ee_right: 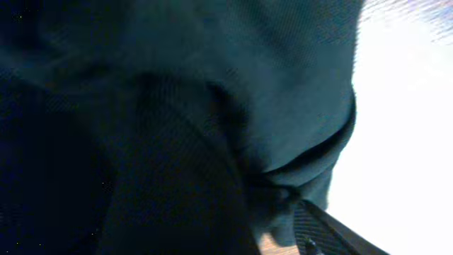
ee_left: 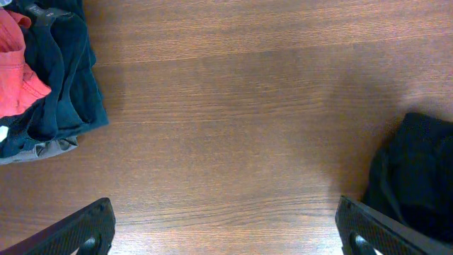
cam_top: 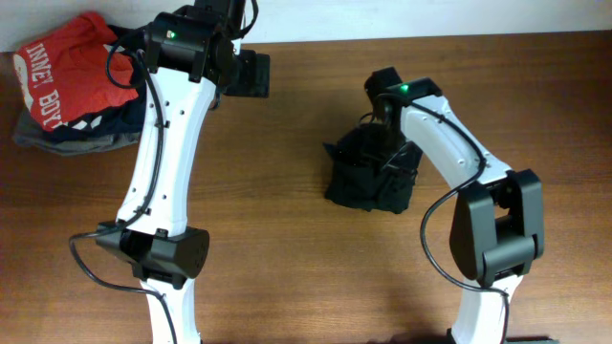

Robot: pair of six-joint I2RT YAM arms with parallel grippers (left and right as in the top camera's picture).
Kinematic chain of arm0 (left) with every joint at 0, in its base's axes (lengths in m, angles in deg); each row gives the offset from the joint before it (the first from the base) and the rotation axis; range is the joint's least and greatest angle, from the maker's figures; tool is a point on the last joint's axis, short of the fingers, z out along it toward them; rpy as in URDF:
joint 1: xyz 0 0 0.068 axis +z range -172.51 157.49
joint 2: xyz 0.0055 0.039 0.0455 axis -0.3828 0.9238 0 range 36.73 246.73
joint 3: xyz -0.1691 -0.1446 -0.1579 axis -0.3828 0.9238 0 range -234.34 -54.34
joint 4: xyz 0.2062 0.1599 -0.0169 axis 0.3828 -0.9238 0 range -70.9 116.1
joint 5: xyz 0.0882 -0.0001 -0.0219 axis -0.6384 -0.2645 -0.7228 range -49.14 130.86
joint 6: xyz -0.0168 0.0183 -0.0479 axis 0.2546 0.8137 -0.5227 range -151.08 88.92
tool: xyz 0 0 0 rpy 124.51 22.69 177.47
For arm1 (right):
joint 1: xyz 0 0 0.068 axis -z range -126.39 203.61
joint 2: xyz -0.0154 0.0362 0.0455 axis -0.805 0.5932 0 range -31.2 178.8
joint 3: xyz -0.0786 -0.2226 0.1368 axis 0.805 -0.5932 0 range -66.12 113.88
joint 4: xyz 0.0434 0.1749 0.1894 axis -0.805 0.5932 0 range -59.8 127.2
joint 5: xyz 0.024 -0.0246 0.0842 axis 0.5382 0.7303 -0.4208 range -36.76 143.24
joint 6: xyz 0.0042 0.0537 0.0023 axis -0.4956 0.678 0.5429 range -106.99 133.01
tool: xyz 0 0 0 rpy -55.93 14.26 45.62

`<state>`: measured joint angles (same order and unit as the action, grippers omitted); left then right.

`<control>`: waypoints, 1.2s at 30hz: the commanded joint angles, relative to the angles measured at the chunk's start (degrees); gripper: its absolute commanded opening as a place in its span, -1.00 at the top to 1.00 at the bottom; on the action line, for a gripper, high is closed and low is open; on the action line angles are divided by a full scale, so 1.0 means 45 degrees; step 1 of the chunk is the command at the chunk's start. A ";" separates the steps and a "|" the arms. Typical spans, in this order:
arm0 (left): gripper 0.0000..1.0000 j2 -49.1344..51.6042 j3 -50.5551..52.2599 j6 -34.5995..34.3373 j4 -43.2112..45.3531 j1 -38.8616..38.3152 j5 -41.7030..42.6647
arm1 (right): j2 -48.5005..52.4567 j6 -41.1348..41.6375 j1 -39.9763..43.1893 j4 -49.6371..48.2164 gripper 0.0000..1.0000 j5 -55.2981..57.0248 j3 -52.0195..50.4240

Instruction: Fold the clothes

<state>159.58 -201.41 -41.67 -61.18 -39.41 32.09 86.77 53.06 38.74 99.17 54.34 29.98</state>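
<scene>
Nearest the robot's side of the table [cam_top: 287, 248], the wood is bare, room enough to spread a garment flat. Just beyond it, right of centre, the black top [cam_top: 368, 177] sits bunched in a crumpled heap, no sleeve or collar laid out, so the folding looks hardly begun. The right gripper [cam_top: 375, 124] is pushed down into the middle of that heap, most likely to catch an edge and draw the cloth open. Its wrist camera is filled with dark fabric pressed close, and only one finger [ee_right: 320, 230] shows at the bottom. Its jaws stand partly open, but I cannot tell whether they have cloth between them.

Farther back, the left gripper [ee_left: 226, 230] hangs over bare wood with its jaws spread wide and nothing between them. It is well apart from the top, seemingly kept clear until a second corner needs holding. In the far left corner, a red shirt [cam_top: 67, 67] lies on a navy garment [cam_top: 86, 129], piled out of the way.
</scene>
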 commanded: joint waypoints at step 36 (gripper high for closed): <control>-0.98 0.0058 0.0005 -0.0155 -0.0005 0.0019 0.0087 | 0.0083 -0.5989 0.2045 -0.3934 0.42 0.4653 0.0962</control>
<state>159.58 -201.41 -41.67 -61.16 -39.41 32.09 86.80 27.10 47.26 82.12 66.96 33.12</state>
